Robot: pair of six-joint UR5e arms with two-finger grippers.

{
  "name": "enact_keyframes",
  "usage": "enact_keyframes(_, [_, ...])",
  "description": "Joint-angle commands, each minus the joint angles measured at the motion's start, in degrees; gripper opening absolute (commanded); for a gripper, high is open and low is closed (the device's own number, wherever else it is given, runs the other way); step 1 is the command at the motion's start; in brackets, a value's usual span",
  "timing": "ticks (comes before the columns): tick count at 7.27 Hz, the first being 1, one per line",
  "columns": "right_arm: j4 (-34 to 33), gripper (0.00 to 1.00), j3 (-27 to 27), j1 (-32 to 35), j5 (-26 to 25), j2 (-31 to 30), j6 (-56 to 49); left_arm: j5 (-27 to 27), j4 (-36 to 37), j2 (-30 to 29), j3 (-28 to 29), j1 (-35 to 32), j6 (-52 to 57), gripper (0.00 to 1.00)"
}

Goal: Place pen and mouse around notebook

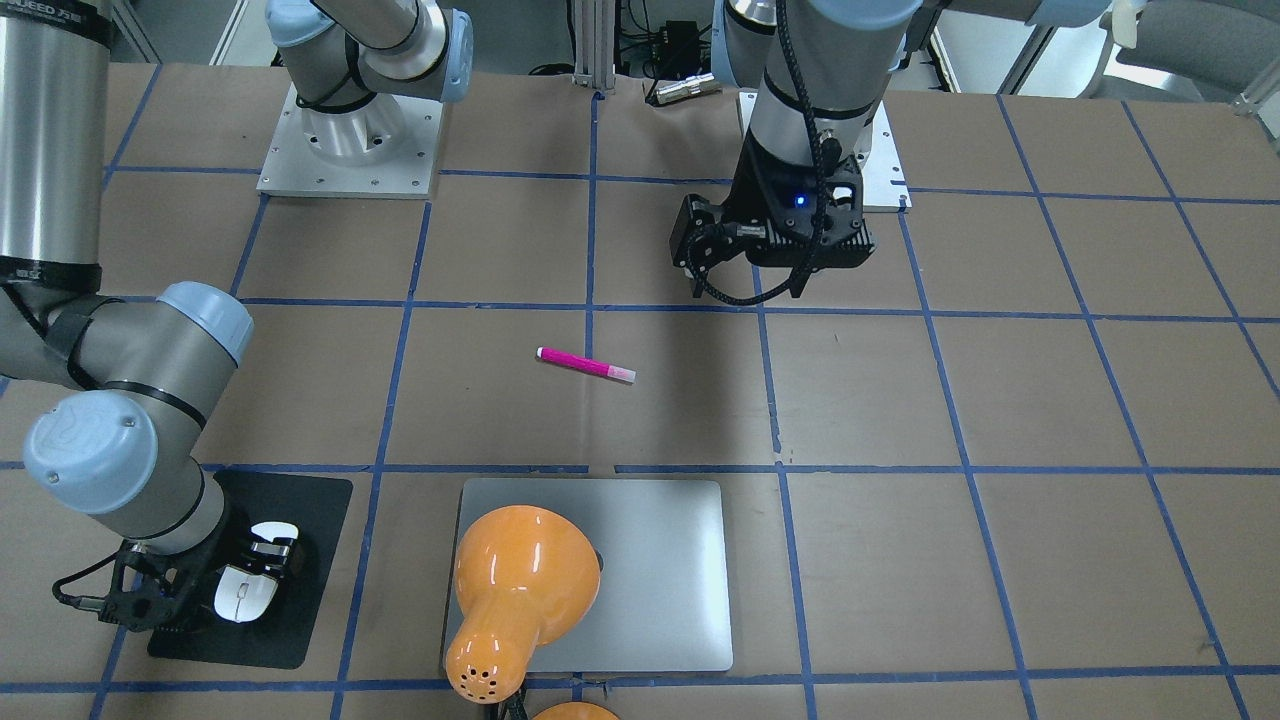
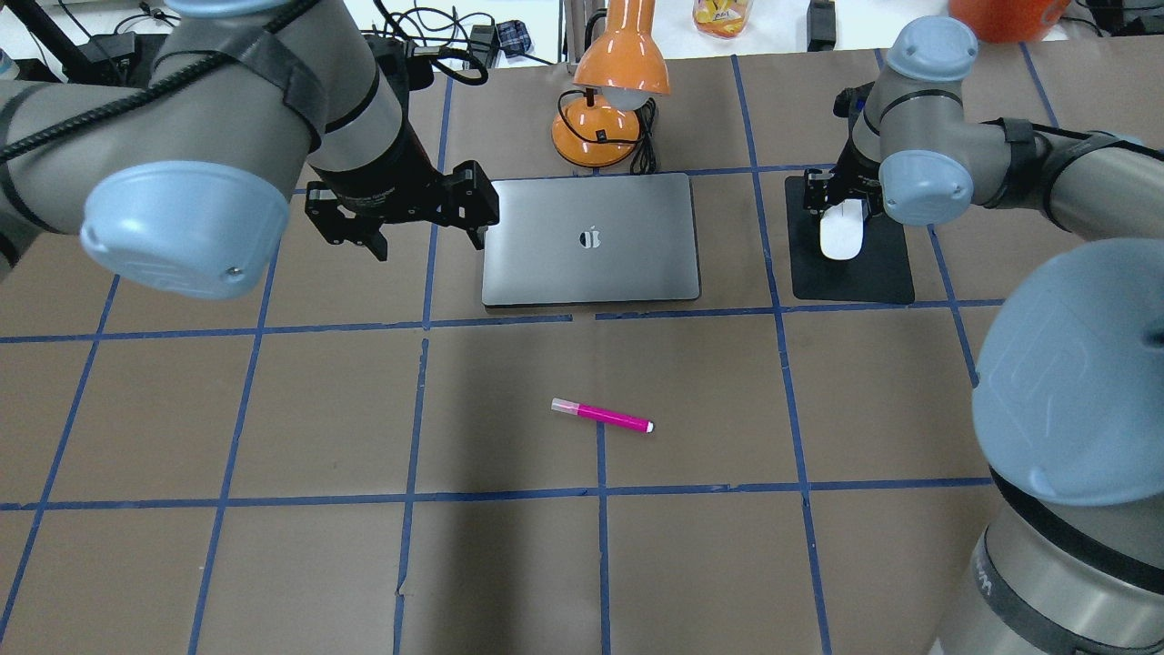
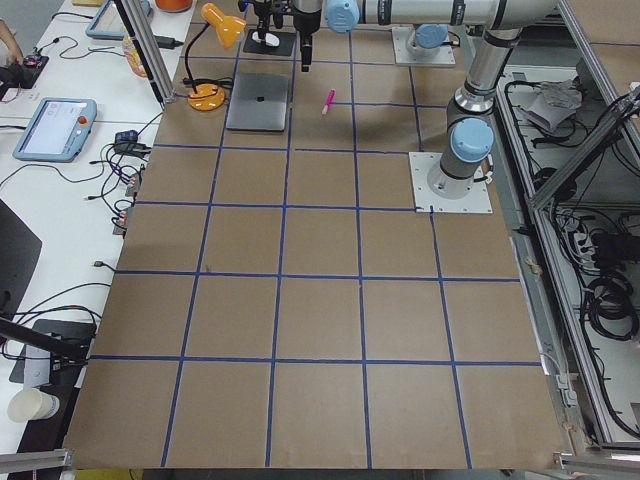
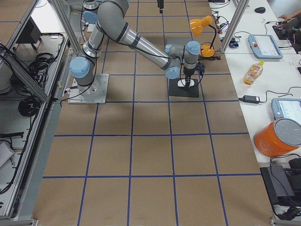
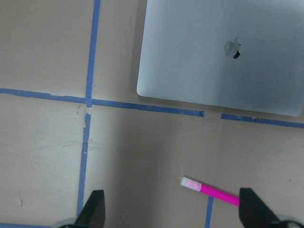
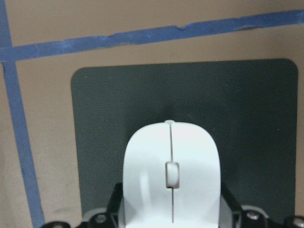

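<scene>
The white mouse (image 6: 171,166) rests on a black mat (image 6: 237,104) to the right of the silver notebook (image 2: 591,264). My right gripper (image 2: 841,205) is opening around the mouse, its fingers (image 6: 116,202) on both sides. The magenta pen (image 2: 602,416) lies flat on the table on the robot's side of the notebook, pale cap pointing left. My left gripper (image 2: 426,241) hangs open above the table just left of the notebook. Both its fingertips (image 5: 95,211) show at the bottom of the left wrist view, with the pen (image 5: 209,190) near the right one.
An orange desk lamp (image 2: 618,82) stands behind the notebook, its shade hanging over the notebook's far edge (image 1: 520,590). Blue tape lines (image 2: 600,496) grid the brown table. Cables and devices lie on a side bench (image 4: 263,94) beyond the table's end.
</scene>
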Motion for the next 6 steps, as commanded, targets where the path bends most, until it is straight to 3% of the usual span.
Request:
enact_keyframes(1, [-0.04, 1.00, 0.11, -0.09, 0.05, -0.51, 0.28, 0.19, -2.39, 1.19, 2.29, 2.90, 3.65, 1.00])
enact_keyframes(3, [2.32, 1.00, 0.01, -0.18, -0.03, -3.66, 0.72, -0.34, -5.98, -0.73, 6.50, 5.10, 3.56, 1.00])
enact_keyframes(6, [23.17, 1.00, 0.37, 0.17, 0.49, -17.60, 0.98, -0.08, -6.17, -0.04, 5.82, 5.02, 2.87, 1.00])
